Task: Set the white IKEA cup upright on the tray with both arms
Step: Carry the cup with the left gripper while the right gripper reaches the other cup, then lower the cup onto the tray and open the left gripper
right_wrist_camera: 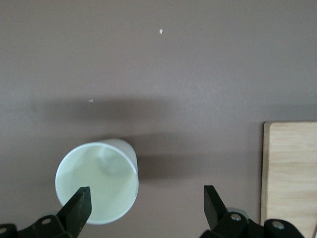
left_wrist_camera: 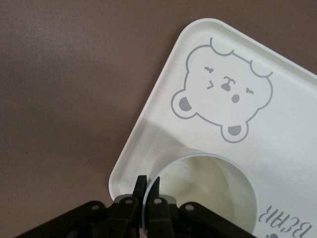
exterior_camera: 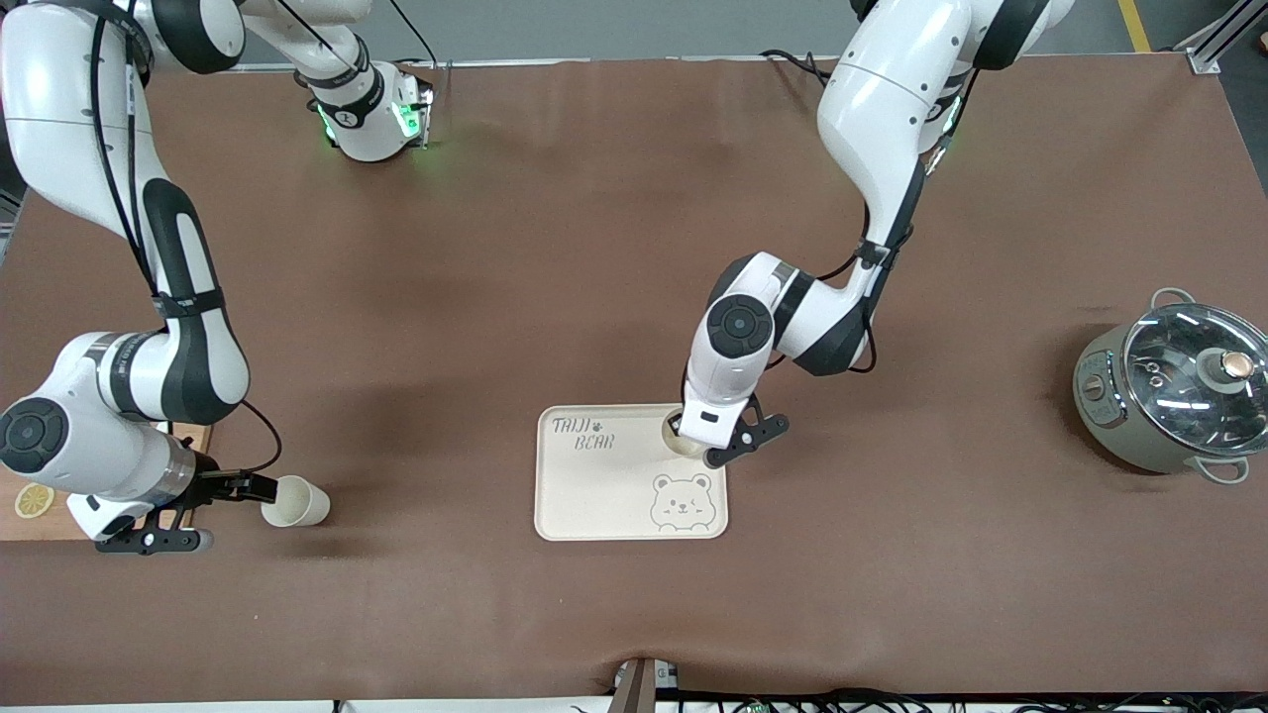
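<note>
Surfaces as I see them from my station

The table cover [exterior_camera: 555, 248] looks like matt brown cloth, slightly creased; the tray [exterior_camera: 594, 495] reads as smooth cream plastic with a soft sheen; both cups [exterior_camera: 295, 501] [left_wrist_camera: 208, 193] look smooth, faintly glossy white; the cutting board [right_wrist_camera: 290, 173] shows pale wood grain; the pot [exterior_camera: 1169, 396] has a shiny glass lid over a dull grey-green body.

Reads "TAIJI BEAR" in grey on the cream tray [exterior_camera: 594, 495], at its corner toward the robots' bases.
</note>
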You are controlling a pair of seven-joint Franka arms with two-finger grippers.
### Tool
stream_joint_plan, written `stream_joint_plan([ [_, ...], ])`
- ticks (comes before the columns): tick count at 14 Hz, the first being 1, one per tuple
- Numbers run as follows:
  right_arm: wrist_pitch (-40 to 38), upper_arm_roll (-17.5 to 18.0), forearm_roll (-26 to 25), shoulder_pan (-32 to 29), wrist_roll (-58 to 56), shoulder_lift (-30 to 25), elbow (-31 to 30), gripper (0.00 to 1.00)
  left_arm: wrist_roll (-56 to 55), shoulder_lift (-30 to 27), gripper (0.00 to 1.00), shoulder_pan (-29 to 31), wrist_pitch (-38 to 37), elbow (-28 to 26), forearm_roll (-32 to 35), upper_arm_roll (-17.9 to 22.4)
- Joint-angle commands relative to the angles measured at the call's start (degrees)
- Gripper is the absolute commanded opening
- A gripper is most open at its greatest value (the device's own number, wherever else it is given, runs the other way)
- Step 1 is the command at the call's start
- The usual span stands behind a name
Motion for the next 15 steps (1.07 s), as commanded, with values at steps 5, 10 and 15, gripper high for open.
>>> stream_joint_plan([
  [5,4.0,0.5,0.0,-0.5,-0.8,2.6,-0.2,1.00,0.5,1.7,0.99,-0.2,1.8,0.9,2.0,0.3],
  [10,4.1,0.5,-0.1,-0.2,-0.8,3.1,-0.5,1.00,-0.6,-1.3,1.00,1.2,1.0,1.3,-0.6,0.1],
  [15,4.4,0.5,0.4,-0.7,-1.6,3.9,-1.1,1.00,6.3,-8.3,1.00,6.2,-9.6,1.7,-0.7,-0.5],
])
